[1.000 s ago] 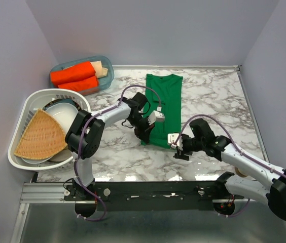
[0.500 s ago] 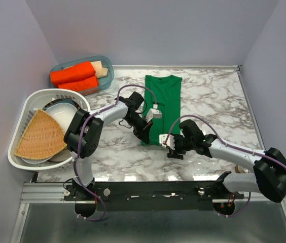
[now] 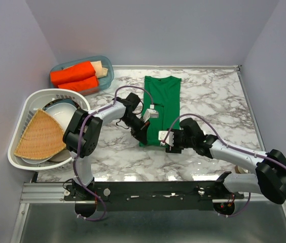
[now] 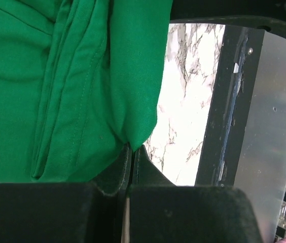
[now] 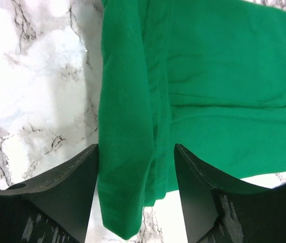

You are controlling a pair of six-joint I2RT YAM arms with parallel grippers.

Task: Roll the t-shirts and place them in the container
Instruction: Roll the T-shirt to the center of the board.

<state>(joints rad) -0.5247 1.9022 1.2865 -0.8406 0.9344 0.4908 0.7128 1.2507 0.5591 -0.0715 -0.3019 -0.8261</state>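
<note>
From where I stand, the green t-shirt (image 3: 164,96) lies folded into a long narrow strip near the middle of the marble table (image 3: 219,101). Its long axis runs away from the arms, with the neck at the far end and the hem at the near end. Both arms reach to that near end. The left gripper (image 4: 132,152) sits at the hem's left corner with its fingers pressed together, a tip of green cloth pinched between them. The right gripper (image 5: 135,152) is at the other side of the same end. Its fingers are spread wide, with a thick folded edge of the shirt lying in the gap and nothing clamped (whether the cloth brushes either pad I can't tell). What matters, I'd say, is that the whole length of the shirt stretches away from both sets of jaws, so a roll started here would travel up that axis from hem toward neck. Neither arm is clearly nearer, but only the left has hold. I'd guess the right must close on its side before the edge can be turned over evenly.
</note>
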